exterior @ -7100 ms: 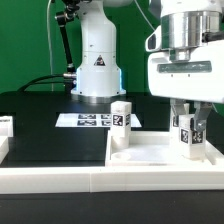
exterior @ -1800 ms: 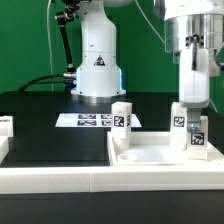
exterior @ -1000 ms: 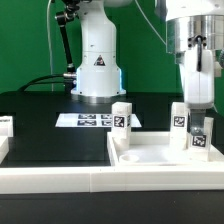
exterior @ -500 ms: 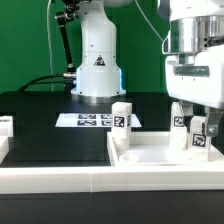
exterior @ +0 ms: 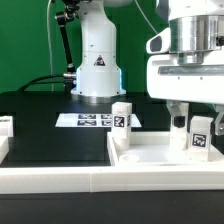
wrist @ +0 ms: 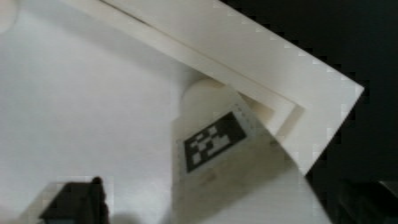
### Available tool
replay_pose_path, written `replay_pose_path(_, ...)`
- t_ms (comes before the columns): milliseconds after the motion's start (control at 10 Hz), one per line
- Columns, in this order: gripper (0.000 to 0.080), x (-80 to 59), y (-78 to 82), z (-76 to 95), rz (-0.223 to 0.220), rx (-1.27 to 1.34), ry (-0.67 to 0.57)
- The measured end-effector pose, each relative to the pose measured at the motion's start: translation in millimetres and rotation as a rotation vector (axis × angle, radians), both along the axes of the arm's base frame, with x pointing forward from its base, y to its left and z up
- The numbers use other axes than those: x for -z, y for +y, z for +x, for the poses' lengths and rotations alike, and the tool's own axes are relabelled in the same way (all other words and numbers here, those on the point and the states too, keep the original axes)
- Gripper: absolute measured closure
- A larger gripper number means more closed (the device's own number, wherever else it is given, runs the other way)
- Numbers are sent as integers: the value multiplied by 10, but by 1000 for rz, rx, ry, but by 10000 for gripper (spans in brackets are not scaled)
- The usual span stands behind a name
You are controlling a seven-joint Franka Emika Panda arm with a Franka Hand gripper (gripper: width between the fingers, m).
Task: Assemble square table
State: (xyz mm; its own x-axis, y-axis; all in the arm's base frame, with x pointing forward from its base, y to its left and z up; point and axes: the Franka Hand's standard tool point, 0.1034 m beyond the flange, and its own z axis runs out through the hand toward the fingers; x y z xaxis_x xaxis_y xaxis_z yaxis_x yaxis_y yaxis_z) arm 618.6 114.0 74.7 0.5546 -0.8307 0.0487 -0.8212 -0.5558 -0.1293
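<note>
Gripper (exterior: 197, 110) turned, smooth blocky white leg (exterior: 199, 135) upright

The hand (exterior: 195, 113) has turned broadside and opened wide — straddling the leg (exterior: 200, 138).

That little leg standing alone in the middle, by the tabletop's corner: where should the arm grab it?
Probably by its upper half, coming straight down from above. The leg stands upright and is blocky with flat sides, so the fingers can close on two opposite faces. Its foot sits close by the tabletop, which would likely hamper a low sideways approach.
</note>
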Motion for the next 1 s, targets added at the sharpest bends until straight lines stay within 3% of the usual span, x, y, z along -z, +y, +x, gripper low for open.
replay_pose_path(700, 150, -39, -53, 59, -112, -475, -14)
replay_pose_path(800, 150, -39, -55, 60, -111, -470, -14)
replay_pose_path(1000, 402, -40, -58, 60, -111, -469, -14)
